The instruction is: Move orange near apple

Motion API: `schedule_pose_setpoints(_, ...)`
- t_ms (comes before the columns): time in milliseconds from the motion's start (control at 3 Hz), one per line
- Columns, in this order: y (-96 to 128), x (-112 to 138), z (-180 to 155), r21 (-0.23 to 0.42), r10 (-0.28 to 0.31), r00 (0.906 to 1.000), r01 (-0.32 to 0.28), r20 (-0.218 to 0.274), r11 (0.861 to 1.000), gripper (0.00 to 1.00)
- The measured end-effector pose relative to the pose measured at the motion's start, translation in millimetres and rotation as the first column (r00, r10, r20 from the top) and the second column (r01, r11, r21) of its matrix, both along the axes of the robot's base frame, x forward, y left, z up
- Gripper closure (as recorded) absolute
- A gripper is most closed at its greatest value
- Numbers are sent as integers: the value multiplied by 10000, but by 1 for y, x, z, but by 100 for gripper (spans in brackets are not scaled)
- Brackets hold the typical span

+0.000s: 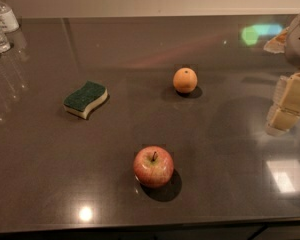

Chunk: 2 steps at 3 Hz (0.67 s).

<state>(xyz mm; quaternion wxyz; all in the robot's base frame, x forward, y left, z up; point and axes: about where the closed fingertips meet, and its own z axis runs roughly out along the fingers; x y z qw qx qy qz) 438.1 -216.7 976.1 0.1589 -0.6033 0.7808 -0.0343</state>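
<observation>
The orange (185, 80) is a small round fruit with a dark dimple, resting on the dark countertop a little right of centre. The apple (153, 166) is red with yellowish patches and a short stem, standing nearer the front edge, well apart from the orange. My gripper (286, 104) hangs at the far right edge, above the counter, to the right of the orange and clear of both fruits. It holds nothing that I can see.
A green-and-cream sponge (85, 99) lies at the left of centre. Clear bottles (0, 21) stand at the back left corner. The dark countertop (230, 194) ends in a front edge along the bottom and meets a wall at the back.
</observation>
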Motion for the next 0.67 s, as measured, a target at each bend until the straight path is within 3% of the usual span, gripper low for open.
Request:
schedule_pose_setpoints(333, -1, 8, -3, 69, 3, 9999, -4, 101, 10000, 0)
schedule_pose_setpoints(667, 0, 33, -11, 575, -24, 9997, 9, 263, 9983, 0)
